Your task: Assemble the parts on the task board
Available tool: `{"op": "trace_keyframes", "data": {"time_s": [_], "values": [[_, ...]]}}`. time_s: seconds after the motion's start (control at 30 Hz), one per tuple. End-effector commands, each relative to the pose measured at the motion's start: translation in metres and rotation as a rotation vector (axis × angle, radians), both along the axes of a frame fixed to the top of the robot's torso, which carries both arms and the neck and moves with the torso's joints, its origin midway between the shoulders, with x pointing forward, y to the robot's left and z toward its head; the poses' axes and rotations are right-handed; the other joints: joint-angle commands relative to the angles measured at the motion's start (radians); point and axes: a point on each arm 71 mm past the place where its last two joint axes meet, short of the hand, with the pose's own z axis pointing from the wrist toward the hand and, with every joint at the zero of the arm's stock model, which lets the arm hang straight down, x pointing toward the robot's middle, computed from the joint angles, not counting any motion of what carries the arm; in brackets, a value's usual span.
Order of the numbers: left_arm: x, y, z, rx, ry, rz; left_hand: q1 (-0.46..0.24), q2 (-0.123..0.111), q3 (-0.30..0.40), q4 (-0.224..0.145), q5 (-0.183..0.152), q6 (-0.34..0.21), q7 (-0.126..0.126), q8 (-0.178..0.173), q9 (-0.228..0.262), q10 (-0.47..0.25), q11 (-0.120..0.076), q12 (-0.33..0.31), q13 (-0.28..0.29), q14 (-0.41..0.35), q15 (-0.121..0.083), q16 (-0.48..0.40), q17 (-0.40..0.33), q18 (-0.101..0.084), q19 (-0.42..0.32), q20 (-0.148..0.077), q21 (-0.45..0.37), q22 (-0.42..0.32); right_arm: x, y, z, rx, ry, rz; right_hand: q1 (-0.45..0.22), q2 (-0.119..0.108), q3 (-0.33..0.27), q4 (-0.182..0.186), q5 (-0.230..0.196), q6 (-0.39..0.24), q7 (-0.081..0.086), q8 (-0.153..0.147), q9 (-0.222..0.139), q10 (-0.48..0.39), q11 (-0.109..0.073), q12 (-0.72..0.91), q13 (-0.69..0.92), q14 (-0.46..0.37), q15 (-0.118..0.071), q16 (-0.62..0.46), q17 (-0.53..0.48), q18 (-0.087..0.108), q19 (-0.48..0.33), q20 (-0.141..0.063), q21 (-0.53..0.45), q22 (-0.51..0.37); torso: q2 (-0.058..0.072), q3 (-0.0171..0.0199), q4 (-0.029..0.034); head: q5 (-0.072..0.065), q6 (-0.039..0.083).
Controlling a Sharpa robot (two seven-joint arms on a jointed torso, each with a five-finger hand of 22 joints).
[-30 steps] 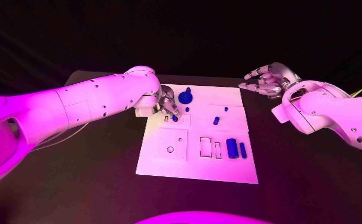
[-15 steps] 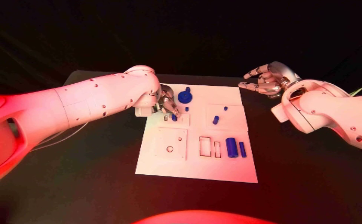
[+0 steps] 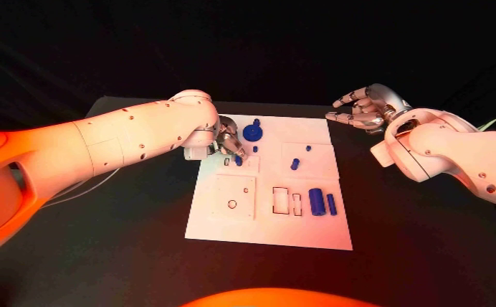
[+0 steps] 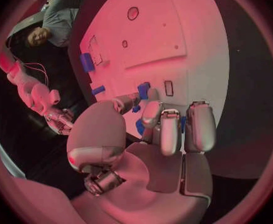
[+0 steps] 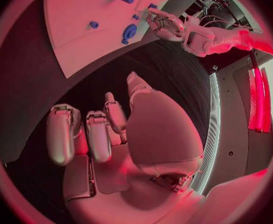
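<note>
As I looked down from the head camera, the task board (image 3: 271, 210) lay flat in the middle of the black table (image 3: 413, 235), its long side running away from me. My left robot hand (image 3: 229, 142) sat over the board's far left corner with its fingers curled down around a small blue part (image 3: 239, 160), which stood at the board's surface beside a small rectangular slot; the left wrist camera showed that part (image 4: 143, 90) between the thumb and the fingertips (image 4: 150, 112), so I read it as pinched, though I could not tell whether it was seated in the board. Just beyond that hand stood a larger round blue part (image 3: 253, 133) with a peg rising from it. Toward the right of the board's far half I saw 2 more small blue pieces, 1 short one (image 3: 308, 149) and 1 slightly longer (image 3: 296, 164) nearer to me. On the near right of the board a thick blue block (image 3: 316, 202) lay next to a thin blue bar (image 3: 331, 204), both just right of 2 empty rectangular outlines. My right robot hand (image 3: 364, 112) hung above the table off the board's far right corner, well apart from every part, its fingers loosely bent and spread with nothing in them.
</note>
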Motion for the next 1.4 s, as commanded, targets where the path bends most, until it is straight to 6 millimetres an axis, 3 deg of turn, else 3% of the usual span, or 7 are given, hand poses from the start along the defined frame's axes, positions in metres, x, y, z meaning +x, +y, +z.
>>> {"op": "trace_keyframes", "data": {"time_s": [0.03, 0.33, 0.7, 1.13, 1.4], "values": [[-0.0037, -0.0045, -0.007, 0.002, 0.016, -0.012, -0.002, 0.033, 0.036, 0.013, 0.019, 0.056, -0.041, 0.013, 0.046, 0.019, -0.013, 0.015, 0.021, 0.114, -0.011, 0.021, 0.278, -0.023, 0.017, -0.004, 0.015, 0.018, -0.0004, 0.0007, 0.0001, -0.001, -0.002, 0.005, -0.039, 0.007, -0.004, 0.0, 0.005, -0.005, -0.001, 0.023, -0.006, -0.014, -0.001, -0.014, -0.006, 0.083, -0.004, -0.009, 0.182, 0.005, 0.042, -0.008, -0.011, 0.168, 0.0, -0.0006, -0.0003, 0.0, 0.0], [-0.0035, -0.0043, -0.0073, 0.002, 0.017, -0.012, -0.01, 0.027, 0.013, 0.025, 0.02, 0.058, -0.042, 0.009, 0.049, 0.019, -0.014, 0.015, 0.022, 0.114, -0.011, 0.021, 0.278, -0.024, 0.018, -0.005, 0.015, 0.02, -0.0004, 0.0005, 0.0002, -0.002, -0.004, 0.006, -0.039, 0.007, -0.004, 0.0, 0.005, -0.005, -0.001, 0.023, -0.006, -0.014, -0.001, -0.014, -0.006, 0.083, -0.004, -0.009, 0.182, 0.005, 0.042, -0.008, -0.011, 0.168, 0.0, -0.0004, -0.0007, -0.002, -0.001], [-0.0034, -0.0038, -0.0076, 0.003, 0.018, -0.011, -0.026, 0.005, -0.036, 0.045, 0.021, 0.063, -0.043, 0.001, 0.055, 0.02, -0.015, 0.015, 0.025, 0.114, -0.012, 0.021, 0.278, -0.024, 0.019, -0.006, 0.015, 0.021, -0.0003, 0.0003, 0.0002, -0.002, -0.004, 0.006, -0.042, 0.007, -0.005, 0.001, 0.005, -0.006, -0.001, 0.025, -0.006, -0.015, -0.001, -0.015, -0.007, 0.082, -0.004, -0.01, 0.18, 0.005, 0.041, -0.008, -0.013, 0.167, 0.0, -0.0003, 0.0002, -0.002, -0.001], [-0.0031, 0.0001, -0.0077, 0.004, 0.018, -0.006, -0.051, -0.026, -0.148, 0.109, 0.021, 0.075, -0.045, -0.014, 0.066, 0.024, -0.017, 0.017, 0.033, 0.114, -0.014, 0.021, 0.278, -0.024, 0.02, -0.008, 0.014, 0.022, 0.0, -0.0002, 0.0002, -0.002, -0.006, 0.004, -0.049, 0.005, -0.009, 0.003, 0.004, -0.007, -0.001, 0.026, -0.007, -0.016, -0.001, -0.016, -0.008, 0.081, -0.004, -0.012, 0.176, 0.006, 0.04, -0.008, -0.018, 0.164, 0.0, -0.0006, -0.0011, -0.002, -0.001], [-0.0036, 0.0047, -0.0072, 0.006, 0.013, -0.001, -0.052, -0.033, -0.182, 0.13, 0.021, 0.078, -0.046, -0.018, 0.07, 0.025, -0.017, 0.018, 0.035, 0.114, -0.014, 0.021, 0.278, -0.024, 0.02, -0.008, 0.013, 0.023, 0.0002, -0.0006, 0.0002, -0.002, -0.006, 0.002, -0.052, 0.005, -0.011, 0.003, 0.004, -0.008, 0.0, 0.026, -0.008, -0.016, -0.001, -0.015, -0.007, 0.081, -0.004, -0.012, 0.176, 0.006, 0.04, -0.008, -0.018, 0.164, 0.0, -0.0004, -0.0007, -0.003, -0.002]]}}
